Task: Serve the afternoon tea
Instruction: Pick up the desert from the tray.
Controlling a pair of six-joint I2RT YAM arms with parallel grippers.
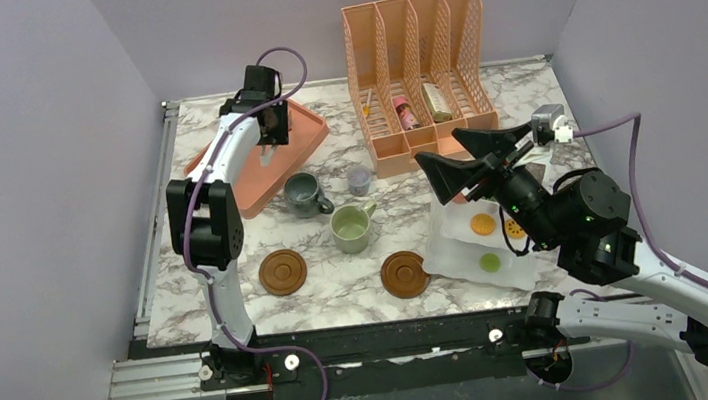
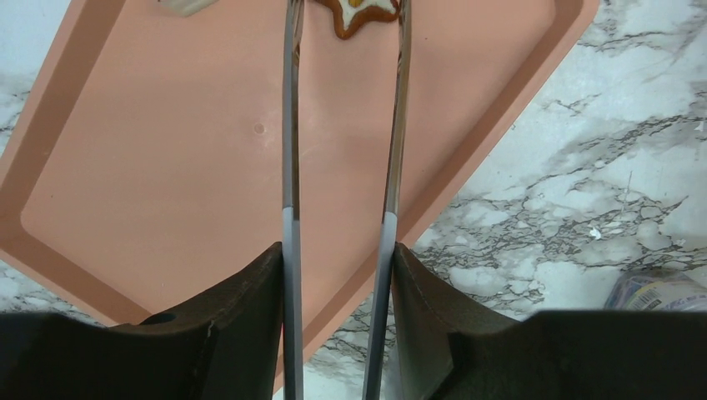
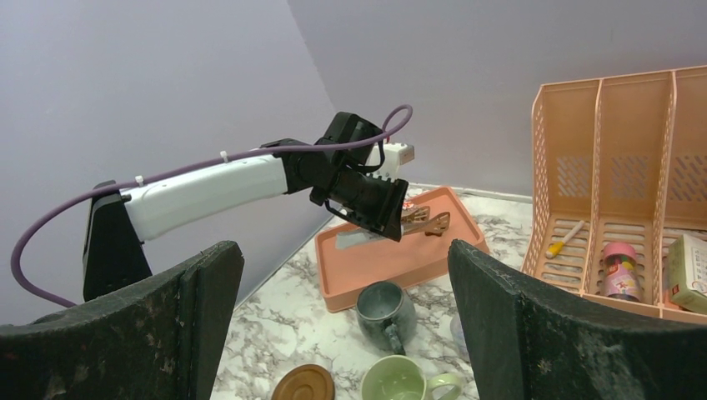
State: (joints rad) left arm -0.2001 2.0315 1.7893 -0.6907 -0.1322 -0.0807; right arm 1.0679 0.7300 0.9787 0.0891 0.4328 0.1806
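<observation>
Two mugs, a grey-blue ceramic one and a pale green one, stand on the marbled bench, near the two round brown coasters but not on them. The left tool is closed partway on a pair of thin metal tongs. Their blades reach over the salmon-pink plastic tray and flank a star-shaped iced toy cookie. The tips are cut off at the frame edge, so it cannot be told whether the cookie is pinched or lying free.

The right tool is spread wide and holds nothing. It hovers above the white tray, where round toy cookies lie.

The step in hand appears to be handling sweets with the tongs at the pink tray. The next move likely calls for a careful change of squeeze on the tongs and a straight lift. Setting the mugs on the coasters is not yet done.
</observation>
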